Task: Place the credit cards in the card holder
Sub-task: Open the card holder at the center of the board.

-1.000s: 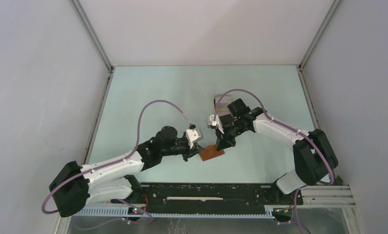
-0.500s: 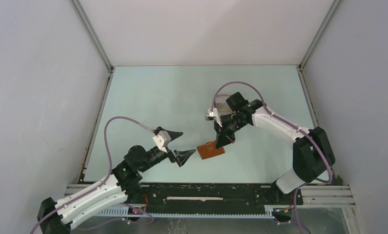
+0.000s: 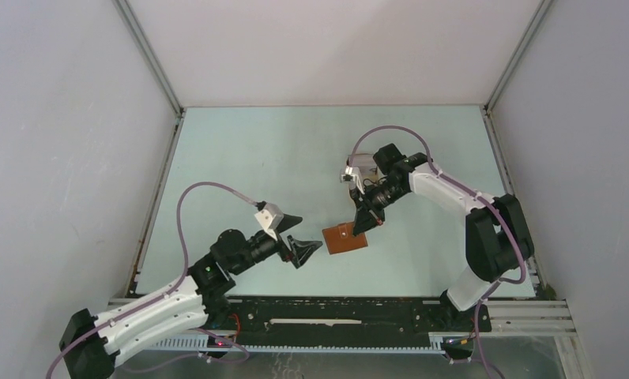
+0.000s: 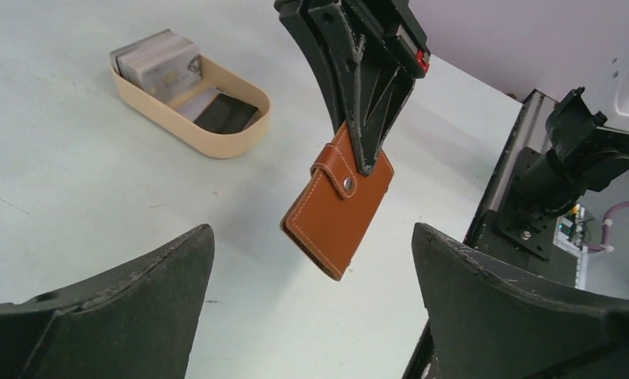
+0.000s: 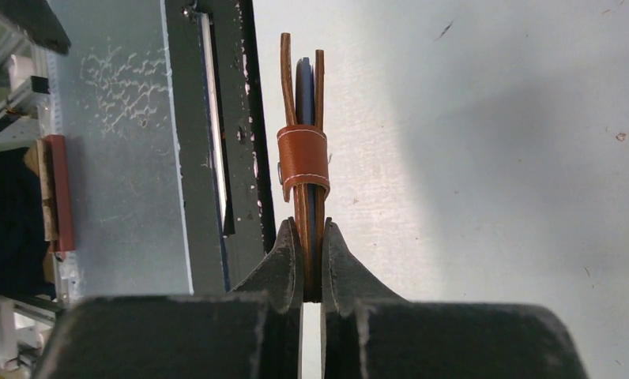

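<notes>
The reddish-brown card holder point(image 3: 344, 238) hangs by one edge from my right gripper point(image 3: 364, 221), which is shut on it. The left wrist view shows the holder point(image 4: 339, 209) closed, strap snapped, tilted above the table. Edge-on in the right wrist view, the holder point(image 5: 303, 158) has a blue card point(image 5: 304, 87) between its leaves, and the right gripper point(image 5: 312, 229) pinches both leaves. My left gripper point(image 3: 306, 232) stands wide open just left of the holder, touching nothing. More credit cards point(image 4: 157, 59) sit in a tan tray point(image 4: 240, 140), with a dark card point(image 4: 226, 113) lying flat inside.
The tan oval tray lies behind the right arm, mostly hidden from the top camera. A black rail point(image 3: 335, 312) runs along the table's near edge point(image 5: 216, 118), close under the hanging holder. Grey walls enclose the pale green table point(image 3: 280, 158).
My left gripper opened and rose a little, staying close to the card holder. The right gripper kept its grip on the holder, which shifted only slightly.
</notes>
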You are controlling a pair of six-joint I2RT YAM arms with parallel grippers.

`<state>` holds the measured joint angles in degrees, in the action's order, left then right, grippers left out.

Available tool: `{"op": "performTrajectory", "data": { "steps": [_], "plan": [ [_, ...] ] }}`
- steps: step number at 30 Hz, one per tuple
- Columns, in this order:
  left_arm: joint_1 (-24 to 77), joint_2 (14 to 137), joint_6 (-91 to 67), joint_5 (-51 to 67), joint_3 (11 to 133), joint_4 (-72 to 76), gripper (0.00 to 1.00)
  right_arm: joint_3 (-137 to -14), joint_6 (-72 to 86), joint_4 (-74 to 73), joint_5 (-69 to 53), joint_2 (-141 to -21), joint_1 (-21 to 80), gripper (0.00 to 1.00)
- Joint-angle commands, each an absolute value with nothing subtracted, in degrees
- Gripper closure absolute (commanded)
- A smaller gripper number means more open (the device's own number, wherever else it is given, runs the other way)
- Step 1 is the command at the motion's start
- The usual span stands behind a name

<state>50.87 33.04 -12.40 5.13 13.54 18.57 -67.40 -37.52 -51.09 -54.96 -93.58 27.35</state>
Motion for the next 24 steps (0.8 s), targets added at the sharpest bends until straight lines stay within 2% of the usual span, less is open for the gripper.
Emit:
{"op": "performTrajectory", "data": {
  "steps": [1,11,13,19,24],
  "plan": [
    [51.0,36.7,-16.3,7.5,19.4,19.5,0.02,-71.6,-37.5,-56.0,-58.6,-96.6,26.6,1.0],
    [51.8,42.3,-19.0,8.8,21.9,18.7,0.11,-72.9,-36.3,-57.3,-58.8,-99.9,26.5,1.0],
    [52.8,42.8,-17.9,5.1,22.4,16.8,0.15,-73.4,-36.3,-58.0,-59.3,-100.7,26.5,1.0],
    [61.0,47.2,-15.0,-10.1,26.1,10.2,0.16,-74.1,-35.9,-58.6,-59.8,-102.2,26.5,1.0],
    [64.7,54.1,-15.6,-16.1,30.5,7.8,0.25,-74.4,-34.9,-58.5,-60.4,-103.2,26.5,1.0]
  ]
}}
